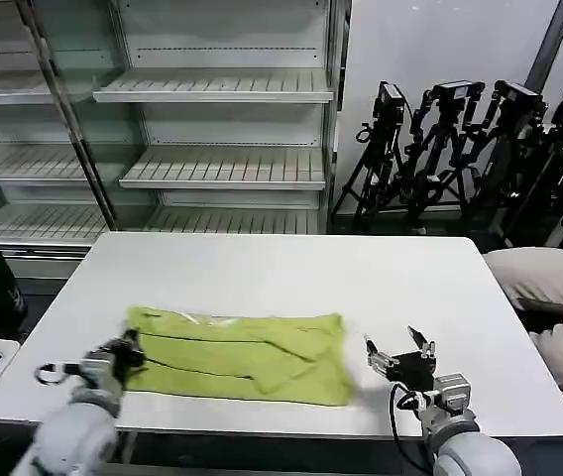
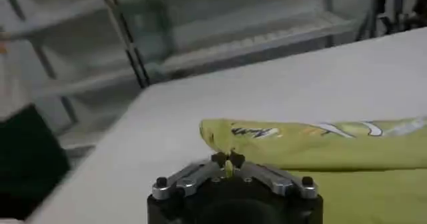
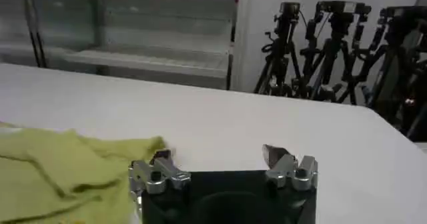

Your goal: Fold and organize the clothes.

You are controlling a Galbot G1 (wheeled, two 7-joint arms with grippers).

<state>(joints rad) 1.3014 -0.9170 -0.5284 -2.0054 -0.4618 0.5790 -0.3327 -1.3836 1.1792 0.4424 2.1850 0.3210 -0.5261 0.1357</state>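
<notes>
Shirt [image 1: 242,355] lies half-folded between my grippers, left gripper [image 2: 228,159] pinched shut on its edge, right gripper [image 1: 399,349] spread wide and empty just beside it, so I should lift evenly.

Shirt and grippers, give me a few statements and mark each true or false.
1. The shirt lies folded on the white table. True.
2. The left gripper is open above bare table. False: it is shut on the shirt's left edge.
3. The right gripper is open, just right of the shirt. True.
4. The right gripper holds a sleeve. False: it holds nothing.
5. The shelves behind the table are full of boxes. False: they are bare.
</notes>
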